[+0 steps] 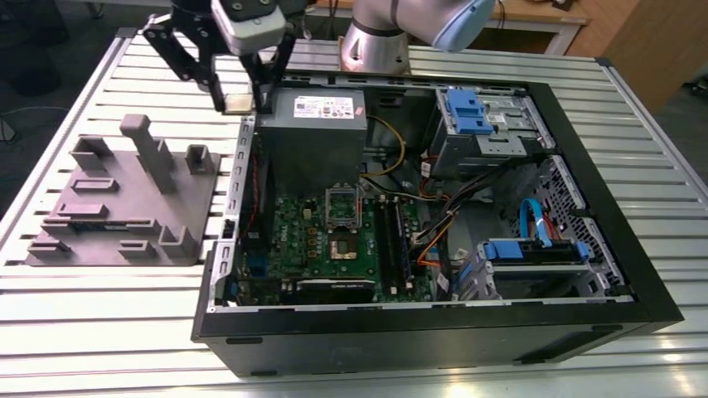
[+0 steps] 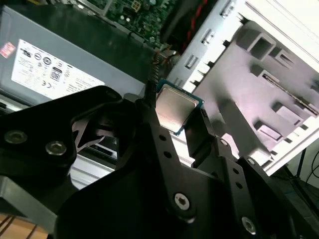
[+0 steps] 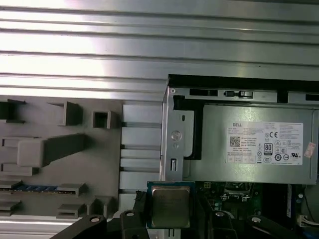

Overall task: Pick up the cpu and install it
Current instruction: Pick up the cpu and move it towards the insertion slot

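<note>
The cpu, a small square chip with a silvery top and a thin green edge, hangs in the air between the black fingers of my gripper, which is shut on it. It is above the case's back corner on the exterior view's left, just outside the case wall and beside the power supply. Both wrist views show the cpu pinched by its edges. Down on the green motherboard, the socket lies uncovered with its silver bracket swung up.
The open black computer case lies on a slatted metal table. A grey moulded parts fixture sits at the exterior view's left. Inside the case are blue drive bays, cables and memory slots.
</note>
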Tool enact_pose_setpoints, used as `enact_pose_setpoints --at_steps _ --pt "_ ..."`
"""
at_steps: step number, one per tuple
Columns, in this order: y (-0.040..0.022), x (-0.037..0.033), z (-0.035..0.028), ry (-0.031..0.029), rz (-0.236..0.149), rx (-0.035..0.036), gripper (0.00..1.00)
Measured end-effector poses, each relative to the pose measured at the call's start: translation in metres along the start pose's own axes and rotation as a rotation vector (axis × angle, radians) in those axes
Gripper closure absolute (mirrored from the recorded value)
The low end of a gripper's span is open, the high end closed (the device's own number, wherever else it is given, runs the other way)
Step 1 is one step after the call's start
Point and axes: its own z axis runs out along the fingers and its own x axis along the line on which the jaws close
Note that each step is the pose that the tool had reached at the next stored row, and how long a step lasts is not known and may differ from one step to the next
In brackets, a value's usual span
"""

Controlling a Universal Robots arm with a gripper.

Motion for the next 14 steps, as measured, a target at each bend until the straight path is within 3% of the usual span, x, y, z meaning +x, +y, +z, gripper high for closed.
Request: enact_pose_setpoints --at_steps 4,6,14 --pt "-0.0007 -0.0175 0.0023 0.0002 0.0 0.0001 0.53" --pt "-0.0036 -0.0212 0.0034 0.0 0.0 0.0 0.53" --pt "-0.021 -0.0248 0.0078 0.0 0.001 0.0 0.53"
